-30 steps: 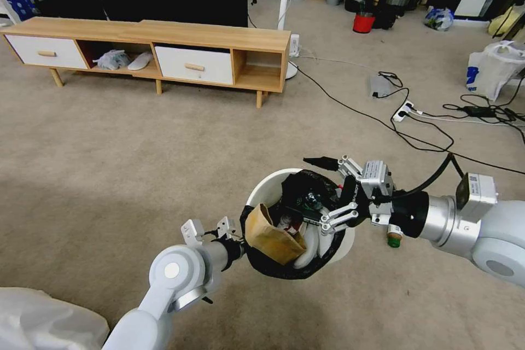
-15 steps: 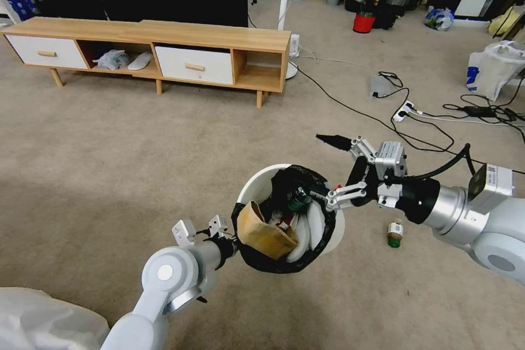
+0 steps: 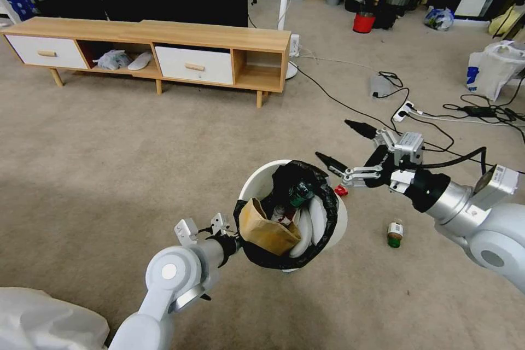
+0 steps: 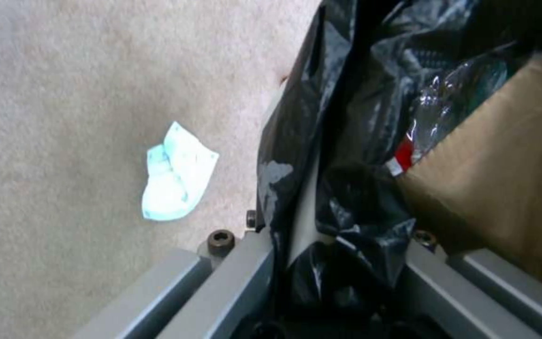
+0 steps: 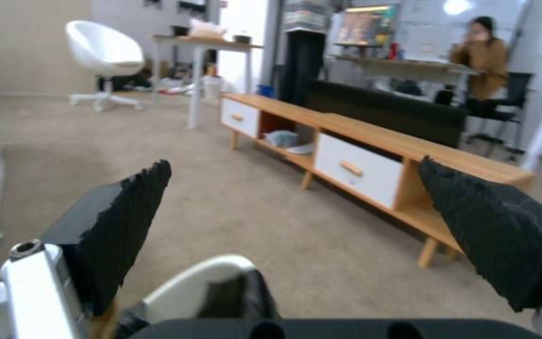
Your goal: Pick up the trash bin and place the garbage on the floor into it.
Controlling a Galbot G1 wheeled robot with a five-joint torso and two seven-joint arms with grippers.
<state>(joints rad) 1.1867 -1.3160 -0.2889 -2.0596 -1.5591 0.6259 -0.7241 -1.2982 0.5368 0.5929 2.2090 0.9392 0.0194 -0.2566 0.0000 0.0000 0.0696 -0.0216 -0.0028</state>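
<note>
No readable text, labels, brands or numbers on anything.

The room is evenly and brightly lit from above. A broad soft shadow darkens the floor (image 3: pixel 82 197) on the near left. The head view bows straight lines toward its edges. In the right wrist view the far room is blurred, a ceiling lamp (image 5: pixel 456 5) glaring. The left wrist view is soft, with glare on the black bag (image 4: pixel 340 212).

Low wooden TV stand (image 3: pixel 164 49), red bucket (image 3: pixel 363 23), cables (image 3: pixel 415 136), white plastic bag (image 3: pixel 492 68).
</note>
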